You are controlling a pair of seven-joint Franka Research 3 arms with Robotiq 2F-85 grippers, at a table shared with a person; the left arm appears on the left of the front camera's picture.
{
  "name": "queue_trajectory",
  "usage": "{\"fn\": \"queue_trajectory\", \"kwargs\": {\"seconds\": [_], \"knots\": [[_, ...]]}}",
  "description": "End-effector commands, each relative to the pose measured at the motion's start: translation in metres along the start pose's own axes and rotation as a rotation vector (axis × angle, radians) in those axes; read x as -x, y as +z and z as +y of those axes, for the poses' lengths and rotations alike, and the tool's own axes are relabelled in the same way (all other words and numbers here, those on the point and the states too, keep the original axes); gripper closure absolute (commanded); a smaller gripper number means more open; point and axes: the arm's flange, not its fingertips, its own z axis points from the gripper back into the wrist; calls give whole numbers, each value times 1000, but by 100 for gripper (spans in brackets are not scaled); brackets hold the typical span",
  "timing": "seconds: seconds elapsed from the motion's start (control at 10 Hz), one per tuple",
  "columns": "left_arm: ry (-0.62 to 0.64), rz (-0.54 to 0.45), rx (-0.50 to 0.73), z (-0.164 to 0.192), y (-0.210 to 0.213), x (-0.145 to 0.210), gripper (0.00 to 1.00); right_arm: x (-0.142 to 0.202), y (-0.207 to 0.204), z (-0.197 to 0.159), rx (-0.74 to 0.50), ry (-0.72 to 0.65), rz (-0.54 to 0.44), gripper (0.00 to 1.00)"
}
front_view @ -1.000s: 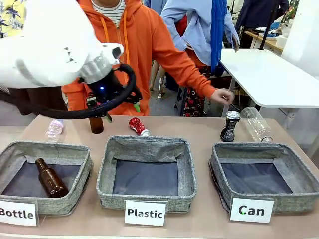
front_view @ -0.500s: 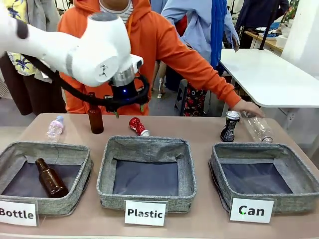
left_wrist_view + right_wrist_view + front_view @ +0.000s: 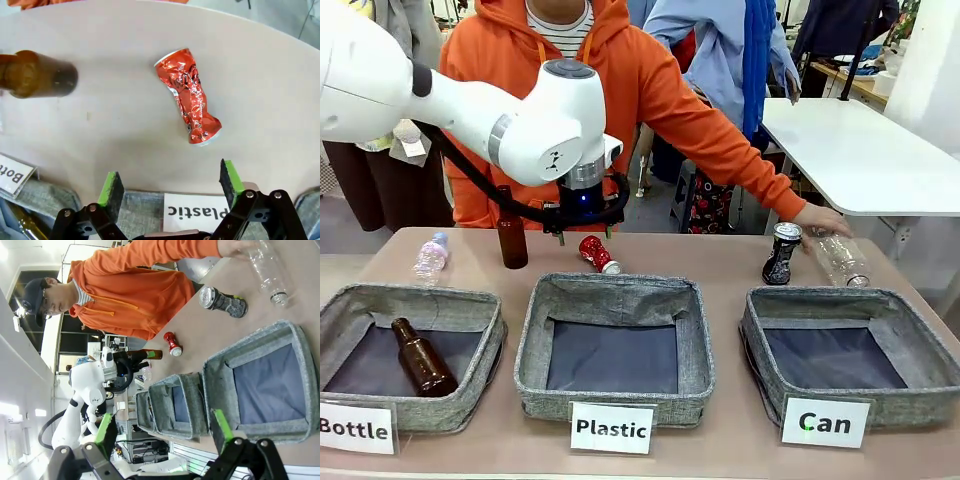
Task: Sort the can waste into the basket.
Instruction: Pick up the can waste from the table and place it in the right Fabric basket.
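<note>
Busy room; tan table (image 3: 720, 262) bearing red can (image 3: 598, 253), Can basket (image 3: 910, 405).

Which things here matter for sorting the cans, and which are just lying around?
For the job: red can; black-blue can; Can basket; open left gripper.
Lying about: standing brown bottle; brown bottle in the Bottle basket; left clear bottle; right clear bottle; Plastic basket.

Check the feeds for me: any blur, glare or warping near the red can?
Left wrist view: the red can is sharp with small highlights on its creases; the brown bottle looks soft and foreshortened. Front view: evenly lit, crisp, no glare. Right wrist view: rolled sideways, lines bowed by the wide lens, the Can basket clear.
</note>
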Motion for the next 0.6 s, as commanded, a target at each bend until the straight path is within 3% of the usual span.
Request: {"fn": "queue_trajectory", "kwargs": {"seconds": [0.0, 0.1, 0.4, 0.5], "knots": [[19, -15, 15, 9, 6, 6, 0, -2, -1, 0, -30, 24, -12, 0], [0, 0, 0, 0, 0, 0, 0, -2, -1, 0, -30, 24, -12, 0], [262, 27, 213, 5, -8, -28, 0, -2, -1, 0, -30, 24, -12, 0], [324, 27, 216, 5, -11, -33, 0, -2, -1, 0, -30, 24, -12, 0]]}}
